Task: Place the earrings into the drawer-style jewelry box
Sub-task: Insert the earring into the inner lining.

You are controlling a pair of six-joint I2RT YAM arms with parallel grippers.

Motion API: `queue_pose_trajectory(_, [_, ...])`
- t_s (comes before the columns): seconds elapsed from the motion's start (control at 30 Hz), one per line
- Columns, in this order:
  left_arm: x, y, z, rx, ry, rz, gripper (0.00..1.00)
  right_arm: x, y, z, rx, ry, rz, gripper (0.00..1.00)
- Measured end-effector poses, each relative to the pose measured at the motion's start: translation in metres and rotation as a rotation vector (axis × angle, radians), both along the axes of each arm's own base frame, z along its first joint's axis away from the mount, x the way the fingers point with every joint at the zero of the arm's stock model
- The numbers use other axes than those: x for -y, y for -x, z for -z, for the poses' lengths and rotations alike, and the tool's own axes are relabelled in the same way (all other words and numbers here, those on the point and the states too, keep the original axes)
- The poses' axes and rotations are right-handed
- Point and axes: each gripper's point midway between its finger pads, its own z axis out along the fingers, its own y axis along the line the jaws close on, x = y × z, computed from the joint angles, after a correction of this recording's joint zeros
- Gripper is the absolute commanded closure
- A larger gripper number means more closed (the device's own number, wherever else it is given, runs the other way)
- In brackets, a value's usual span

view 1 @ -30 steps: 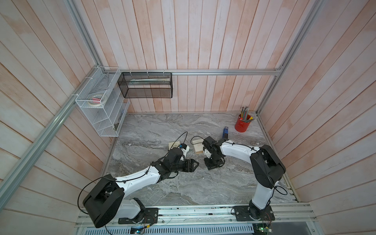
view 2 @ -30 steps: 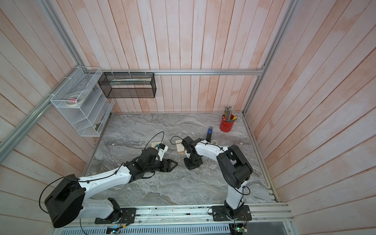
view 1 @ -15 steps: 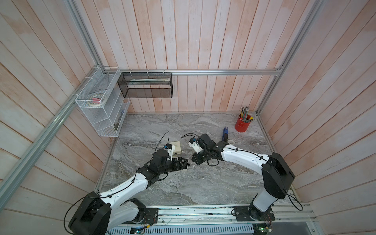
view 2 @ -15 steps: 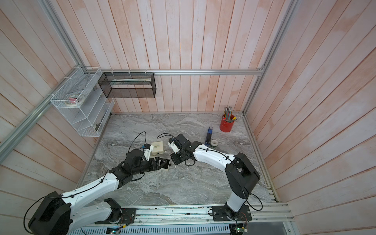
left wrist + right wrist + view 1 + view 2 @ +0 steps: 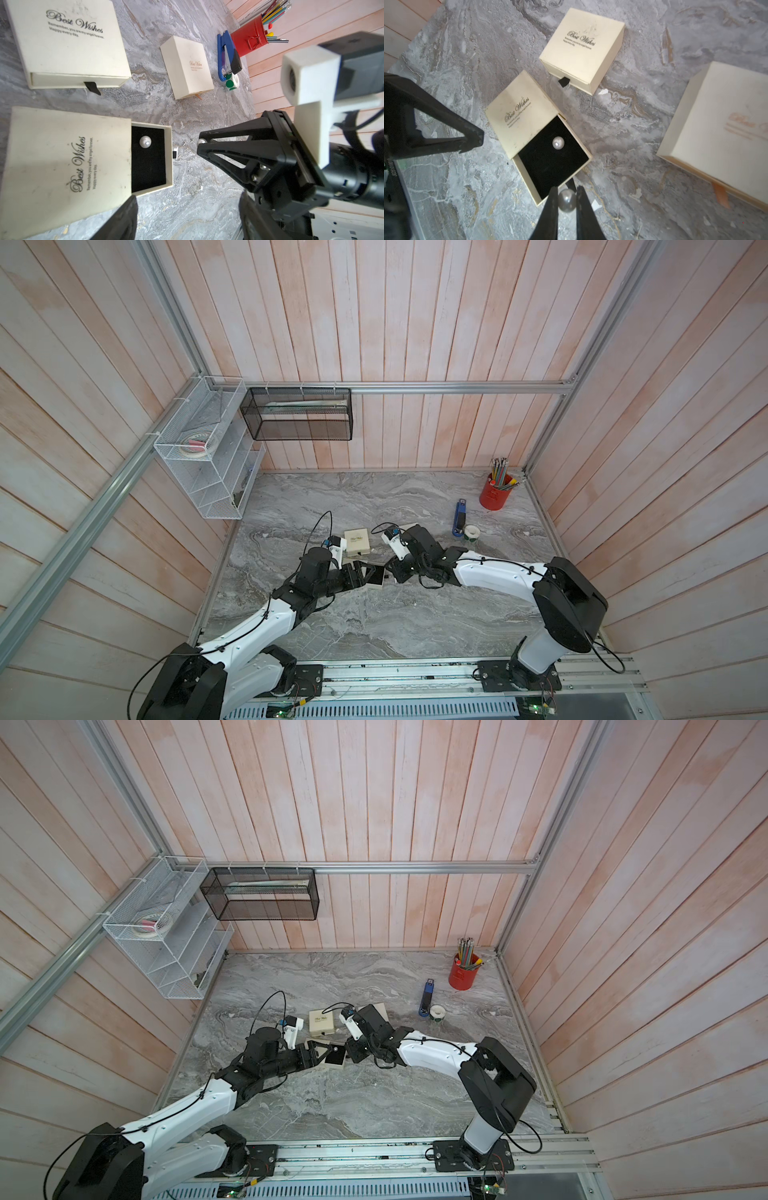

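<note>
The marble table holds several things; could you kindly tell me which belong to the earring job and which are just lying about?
Job: open drawer box, pearl earring on its black lining, second pearl earring pinched in the right gripper.
Lying about: closed box with black tab, closed box with orange tab, blue stapler, red pencil cup, sticker roll.

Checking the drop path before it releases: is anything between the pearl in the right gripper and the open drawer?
Nothing visible. The pearl in the right gripper hangs at the open drawer's outer edge; its black lining is bare except the other pearl near the sleeve. The left gripper stands open beside the sleeve.
</note>
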Motion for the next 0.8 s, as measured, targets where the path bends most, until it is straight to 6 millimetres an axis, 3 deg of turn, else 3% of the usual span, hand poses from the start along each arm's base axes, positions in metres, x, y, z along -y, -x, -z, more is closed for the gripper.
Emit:
queue_pose_trajectory(0.33, [-0.004, -0.004, 0.002, -0.006, 0.02, -0.006, 0.23, -0.026, -0.001, -0.016, 0.103, -0.094, -0.053, 1.0])
queue_pose_trajectory(0.8, [-0.014, -0.001, 0.019, -0.044, 0.024, -0.029, 0.23, -0.038, 0.006, 0.015, 0.086, -0.079, -0.105, 1.0])
